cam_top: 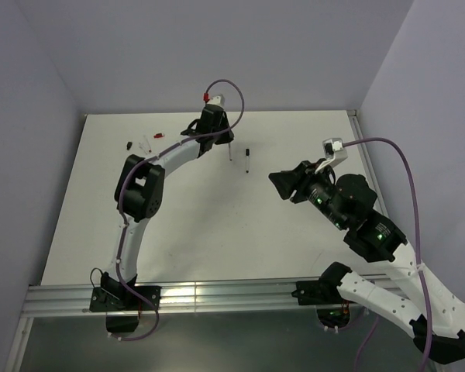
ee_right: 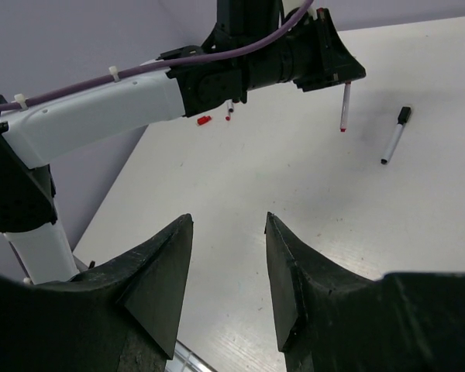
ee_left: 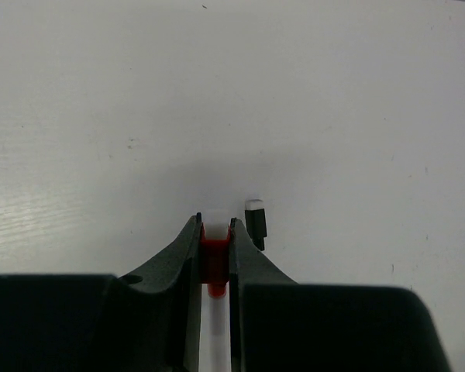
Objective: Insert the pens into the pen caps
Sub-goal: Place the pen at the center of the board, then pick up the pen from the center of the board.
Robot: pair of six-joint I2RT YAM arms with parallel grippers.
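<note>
My left gripper (cam_top: 225, 136) (ee_left: 215, 229) reaches to the back of the table and is shut on a thin white pen (cam_top: 230, 149) (ee_right: 345, 108). The pen hangs down from it with a red tip just above the table. In the left wrist view a red part of this pen (ee_left: 215, 260) sits between the jaws. A second pen with a black cap (cam_top: 248, 160) (ee_left: 255, 222) (ee_right: 394, 136) lies just to its right. At the back left lie a black cap (cam_top: 129, 145), a white pen (cam_top: 146, 143) and a red cap (cam_top: 158, 135) (ee_right: 204, 120). My right gripper (cam_top: 281, 186) (ee_right: 229, 221) hovers open and empty at mid-right.
The white table (cam_top: 178, 232) ends in a metal rail (cam_top: 217, 294) along the near side. Grey walls close the back and both sides. A purple cable (cam_top: 407, 178) loops off the right arm, and another arcs above the left wrist.
</note>
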